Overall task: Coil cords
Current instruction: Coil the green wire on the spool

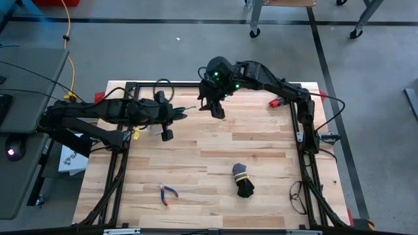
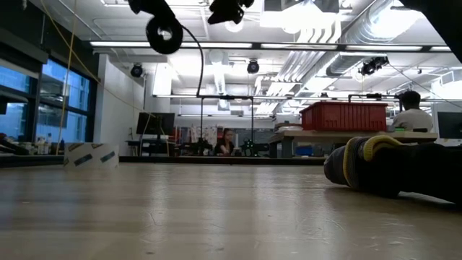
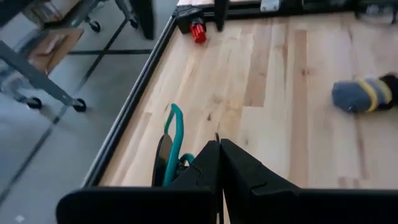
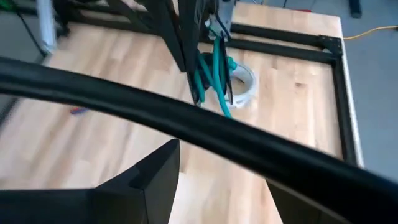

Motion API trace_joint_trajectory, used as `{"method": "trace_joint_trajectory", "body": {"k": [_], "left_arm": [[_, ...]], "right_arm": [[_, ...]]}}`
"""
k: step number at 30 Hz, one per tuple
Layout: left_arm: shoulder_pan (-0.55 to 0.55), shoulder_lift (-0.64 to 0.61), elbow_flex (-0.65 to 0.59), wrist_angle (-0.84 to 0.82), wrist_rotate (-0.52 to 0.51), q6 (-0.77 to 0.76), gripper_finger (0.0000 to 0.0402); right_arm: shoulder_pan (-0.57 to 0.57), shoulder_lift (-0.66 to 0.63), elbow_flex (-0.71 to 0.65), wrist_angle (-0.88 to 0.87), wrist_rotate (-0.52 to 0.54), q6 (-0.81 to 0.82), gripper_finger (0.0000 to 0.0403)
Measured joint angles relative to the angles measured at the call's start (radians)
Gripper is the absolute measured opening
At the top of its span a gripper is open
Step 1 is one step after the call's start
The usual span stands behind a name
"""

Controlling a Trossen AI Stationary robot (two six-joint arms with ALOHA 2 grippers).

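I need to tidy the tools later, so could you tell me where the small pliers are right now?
In the high view the pliers lie on the table's near-left part, left of the rolled-up gloves, clear of both arms.

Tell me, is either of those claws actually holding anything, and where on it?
The left gripper is shut on the green cord, pinching its coil. The right gripper is open and holds nothing.

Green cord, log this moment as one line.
left pincer: shut on green cord, held above table | right pincer: open, close by | gloves: untouched
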Motion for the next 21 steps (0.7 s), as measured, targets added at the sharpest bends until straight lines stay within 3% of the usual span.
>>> {"method": "trace_joint_trajectory", "body": {"k": [7, 14, 21], "left_arm": [[0.022, 0.065, -0.083, 0.108, 0.099, 0.146, 0.0001], [0.028, 0.114, -0.086, 0.278, 0.096, 0.238, 0.0001], [0.040, 0.103, -0.086, 0.249, 0.078, 0.223, 0.0001]], "right_arm": [[-0.038, 0.016, 0.000, 0.041, 0.061, -0.015, 0.0200], [-0.059, 0.043, 0.000, 0.053, 0.059, -0.021, 0.0199], [-0.022, 0.057, -0.001, 0.064, 0.049, -0.027, 0.0199]]}}
